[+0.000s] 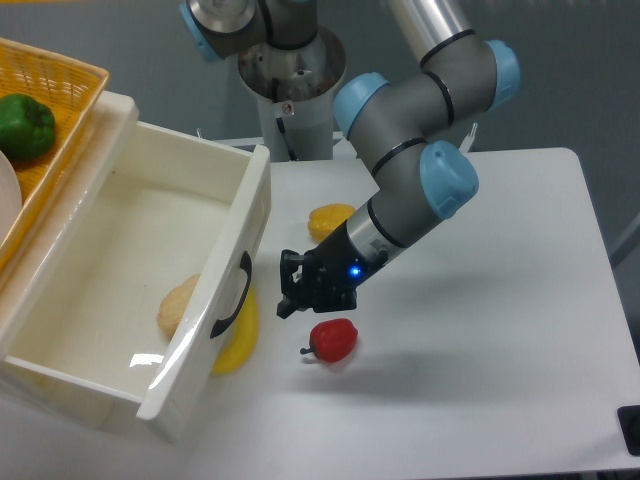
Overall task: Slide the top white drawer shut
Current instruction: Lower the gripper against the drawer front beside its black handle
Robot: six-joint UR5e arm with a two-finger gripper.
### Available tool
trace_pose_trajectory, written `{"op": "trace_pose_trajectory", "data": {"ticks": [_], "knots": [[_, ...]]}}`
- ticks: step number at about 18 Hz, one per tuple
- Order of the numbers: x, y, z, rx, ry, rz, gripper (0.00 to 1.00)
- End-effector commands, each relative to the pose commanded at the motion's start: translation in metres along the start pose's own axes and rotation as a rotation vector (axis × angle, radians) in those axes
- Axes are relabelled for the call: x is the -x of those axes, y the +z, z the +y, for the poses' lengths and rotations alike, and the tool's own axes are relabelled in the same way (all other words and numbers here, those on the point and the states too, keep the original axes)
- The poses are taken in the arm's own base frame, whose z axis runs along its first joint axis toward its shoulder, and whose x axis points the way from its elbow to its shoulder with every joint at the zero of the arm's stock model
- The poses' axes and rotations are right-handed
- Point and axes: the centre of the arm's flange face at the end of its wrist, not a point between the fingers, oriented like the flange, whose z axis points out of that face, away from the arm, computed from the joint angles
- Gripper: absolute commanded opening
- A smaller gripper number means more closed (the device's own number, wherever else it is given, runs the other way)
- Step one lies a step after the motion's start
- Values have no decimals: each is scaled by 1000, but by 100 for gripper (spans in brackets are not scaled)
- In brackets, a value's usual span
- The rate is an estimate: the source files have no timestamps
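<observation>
The top white drawer [150, 290] stood pulled far out. The gripper [288, 292] hung just beside its front, holding nothing, fingers seemingly near-closed. A square, low push beside the black handle [233, 296] would suit.

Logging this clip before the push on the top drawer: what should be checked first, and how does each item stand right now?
1. Top white drawer pulled open: ok.
2. Gripper facing the drawer front, near the black handle: ok.
3. Contact with the front panel: not ok, a gap remains.
4. Jaws empty: ok.
5. Red pepper clear of the gripper: ok.
6. Yellow object below the drawer front, possible obstruction: cannot tell.
</observation>
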Motion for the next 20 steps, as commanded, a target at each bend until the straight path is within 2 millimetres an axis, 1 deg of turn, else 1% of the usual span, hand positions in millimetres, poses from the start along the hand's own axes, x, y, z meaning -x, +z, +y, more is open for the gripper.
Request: {"op": "trace_pose_trajectory", "data": {"ticks": [4,8,16,18,20], "knots": [[-2,6,1,10,-3,9,0],[-9,16,1,20,3,24,0],[-11,18,3,32,-8,34,0],[-14,17,3,33,-5,34,0],[-23,17,2,36,1,35,0]]}}
